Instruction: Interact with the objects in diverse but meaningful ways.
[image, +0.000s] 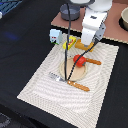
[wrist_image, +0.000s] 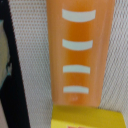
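Dark counter (image: 20, 55) carries a woven placemat (image: 45, 92). Bread loaf (wrist_image: 79, 52) lies on it, touching the yellow packet (wrist_image: 89, 118). Red fruit (image: 79, 59) sits on the plate (image: 64, 70); carton (image: 54, 35) stands off the mat edge. Pincer hovers over the loaf, fingers out of sight: can't tell spread or closed.

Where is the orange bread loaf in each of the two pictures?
Exterior view: the bread loaf lies on the placemat beneath the arm, mostly hidden.
Wrist view: the loaf fills the middle, showing white stripes.
Shared landmark: the yellow packet at the loaf's end.
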